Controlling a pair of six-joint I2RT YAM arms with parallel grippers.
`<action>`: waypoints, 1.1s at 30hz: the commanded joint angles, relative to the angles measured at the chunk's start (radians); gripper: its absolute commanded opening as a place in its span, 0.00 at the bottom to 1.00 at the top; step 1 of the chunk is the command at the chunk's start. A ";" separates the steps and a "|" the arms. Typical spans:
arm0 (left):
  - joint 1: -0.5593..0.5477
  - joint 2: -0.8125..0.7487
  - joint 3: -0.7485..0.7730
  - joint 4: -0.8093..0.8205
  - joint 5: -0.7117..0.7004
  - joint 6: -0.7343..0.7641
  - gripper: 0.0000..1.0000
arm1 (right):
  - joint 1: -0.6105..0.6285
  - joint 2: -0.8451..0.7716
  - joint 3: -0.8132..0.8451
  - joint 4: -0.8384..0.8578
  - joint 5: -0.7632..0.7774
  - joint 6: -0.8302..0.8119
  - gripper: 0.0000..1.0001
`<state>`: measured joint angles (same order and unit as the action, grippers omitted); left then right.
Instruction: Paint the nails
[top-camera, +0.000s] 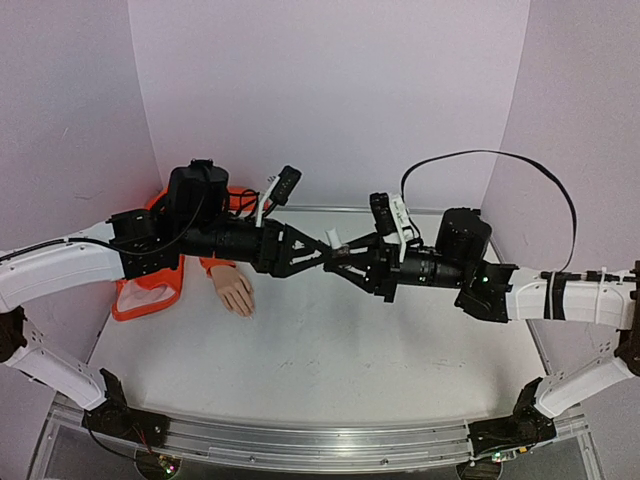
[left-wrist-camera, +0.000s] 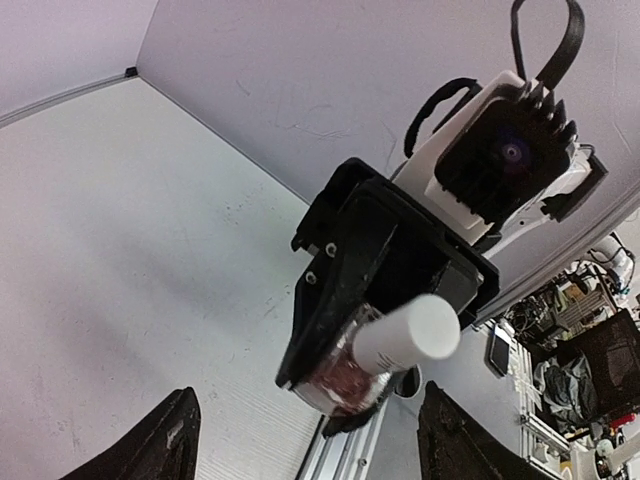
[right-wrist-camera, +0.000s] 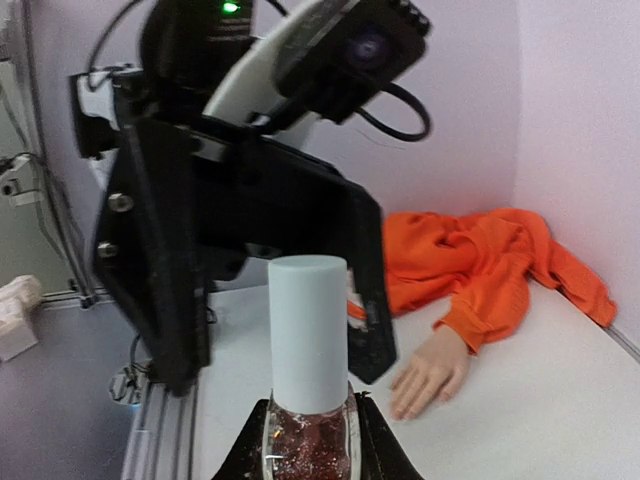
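The tiny pale nails (right-wrist-camera: 404, 405) on the small skin-coloured toy hand (right-wrist-camera: 432, 370) were too small to show any paint. The hand lay flat on the white table (top-camera: 330, 350), poking out of its orange cloth sleeve (right-wrist-camera: 480, 260), well apart from both sets of fingers. The right gripper (right-wrist-camera: 312, 440) pinched the small glass bottle (right-wrist-camera: 306, 425) of red sparkly polish between its fingers, likely to keep it steady. The left gripper (left-wrist-camera: 308, 425) had its fingers spread wide, with the bottle's pale round cap (left-wrist-camera: 405, 335) facing the gap between them, not touching. The cap probably had to come off first.
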<state>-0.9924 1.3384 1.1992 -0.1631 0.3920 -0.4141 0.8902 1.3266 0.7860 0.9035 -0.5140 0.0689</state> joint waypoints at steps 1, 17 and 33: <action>-0.009 -0.057 -0.014 0.062 0.102 0.002 0.76 | -0.002 -0.001 0.018 0.150 -0.329 0.107 0.00; -0.066 -0.069 -0.035 0.155 0.151 -0.012 0.42 | -0.002 0.116 0.043 0.364 -0.428 0.294 0.00; -0.065 -0.034 -0.053 0.098 -0.166 -0.096 0.02 | 0.115 0.048 0.063 -0.022 0.848 0.093 0.00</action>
<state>-1.0435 1.3037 1.1557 -0.0692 0.3363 -0.4282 0.9176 1.4384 0.7879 1.0554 -0.6098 0.2802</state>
